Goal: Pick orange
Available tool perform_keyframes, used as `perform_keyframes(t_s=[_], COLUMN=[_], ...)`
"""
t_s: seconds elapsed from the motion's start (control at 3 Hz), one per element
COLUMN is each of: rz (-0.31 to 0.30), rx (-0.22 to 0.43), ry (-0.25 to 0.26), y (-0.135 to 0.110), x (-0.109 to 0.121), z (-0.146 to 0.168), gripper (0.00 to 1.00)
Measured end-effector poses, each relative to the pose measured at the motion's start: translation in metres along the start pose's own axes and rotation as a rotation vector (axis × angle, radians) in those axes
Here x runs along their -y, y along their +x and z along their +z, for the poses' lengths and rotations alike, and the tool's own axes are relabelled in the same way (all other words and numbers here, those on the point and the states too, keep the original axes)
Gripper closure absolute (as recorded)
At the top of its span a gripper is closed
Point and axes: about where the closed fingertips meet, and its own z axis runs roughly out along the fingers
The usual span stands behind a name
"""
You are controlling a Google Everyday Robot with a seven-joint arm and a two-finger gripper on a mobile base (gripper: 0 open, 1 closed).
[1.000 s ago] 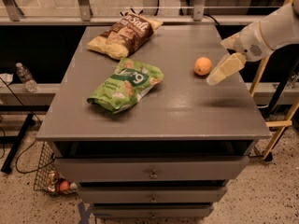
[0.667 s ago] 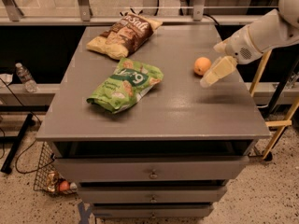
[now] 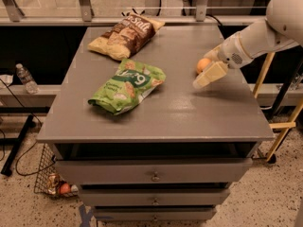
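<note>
The orange [image 3: 202, 64] is a small round fruit on the grey table top [image 3: 156, 112], at the right side. My gripper [image 3: 207, 75] comes in from the right on a white arm and sits right at the orange, its cream fingers [image 3: 209, 74] pointing down-left in front of the fruit and covering part of it. I cannot tell if it touches the orange.
A green snack bag [image 3: 127, 85] lies mid-table, left of the orange. A brown and yellow chip bag [image 3: 125, 35] lies at the far left. Drawers sit below the table front. A water bottle [image 3: 24, 78] stands on a ledge at left; a wire basket [image 3: 52, 181] is on the floor.
My gripper has moved left toward the orange and now overlaps its right and front side. The orange and bags have not moved.
</note>
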Motion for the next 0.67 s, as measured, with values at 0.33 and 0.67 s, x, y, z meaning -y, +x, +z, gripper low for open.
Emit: perform_keyframes(t_s=[0.33, 0.67], rz=[-0.013, -0.034], rx=[0.04, 0.091], ry=[-0.015, -0.012], y=[-0.0066, -0.0163], x=[0.0036, 0.0067], z=[0.0129, 0.0107], gripper=[0.43, 0.65])
